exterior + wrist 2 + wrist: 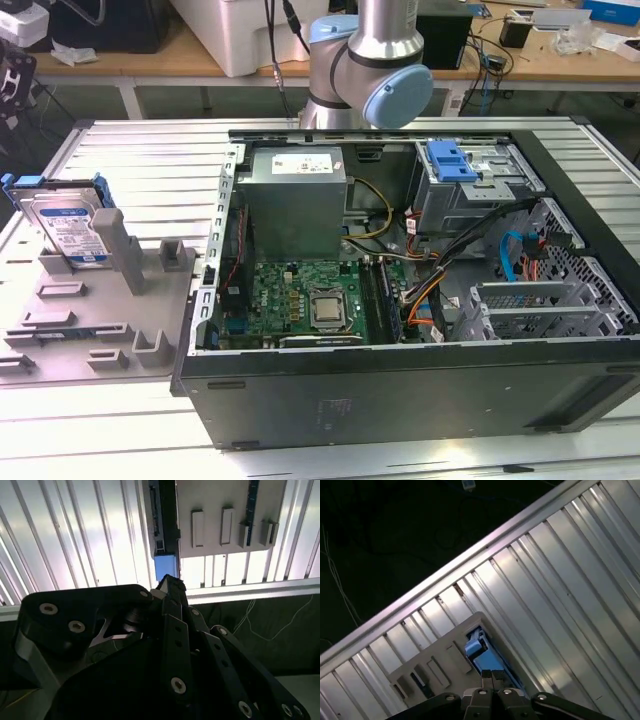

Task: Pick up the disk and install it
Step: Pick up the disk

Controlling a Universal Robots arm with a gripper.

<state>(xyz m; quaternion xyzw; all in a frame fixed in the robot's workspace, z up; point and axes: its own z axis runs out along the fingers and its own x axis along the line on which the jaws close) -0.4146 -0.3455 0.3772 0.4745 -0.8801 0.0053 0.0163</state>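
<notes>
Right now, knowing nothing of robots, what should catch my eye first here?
An open computer case fills the middle of the exterior view, its green circuit board laid bare. At that view's left the disk, framed in blue, leans in a grey holder, and the robot arm rises behind the case.

Pincer (493, 676) — closed, tip against tip

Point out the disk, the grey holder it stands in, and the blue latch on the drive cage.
disk (72, 233): exterior view, on its white-and-blue label.
grey holder (110, 300): exterior view, on its bare flat base.
blue latch (452, 162): exterior view, on its top face.
</notes>
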